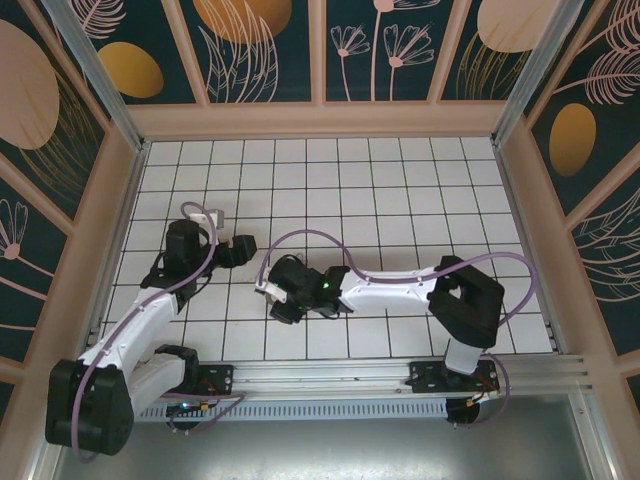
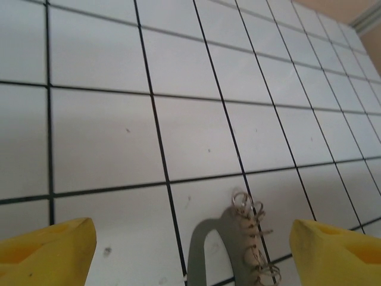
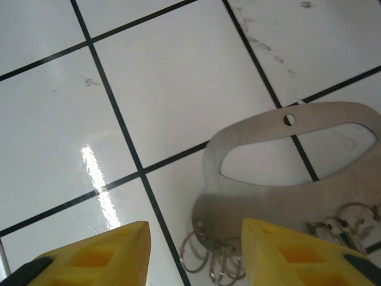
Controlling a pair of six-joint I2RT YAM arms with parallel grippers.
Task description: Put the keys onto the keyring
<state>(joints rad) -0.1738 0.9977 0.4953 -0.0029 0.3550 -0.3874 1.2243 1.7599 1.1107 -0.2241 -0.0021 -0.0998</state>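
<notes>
Left claw (image 2: pixel 191 231) wide; right claw (image 3: pixel 195 235) half-open at 6 o'clock of flat silvery metal keyring plate (image 3: pixel 262 205): likely light, stiff, slippery; pinch rim, not small wire rings (image 3: pixel 208 257).

White floor (image 1: pixel 400 200) with black grid lines, enclosed by dark floral walls (image 1: pixel 380 50) in tan frames.

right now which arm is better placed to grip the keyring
Likely right. The right gripper sits at the keyring, one finger overlapping its metal edge. The left gripper is open wide and frames the keyring too, but looks farther back.
</notes>
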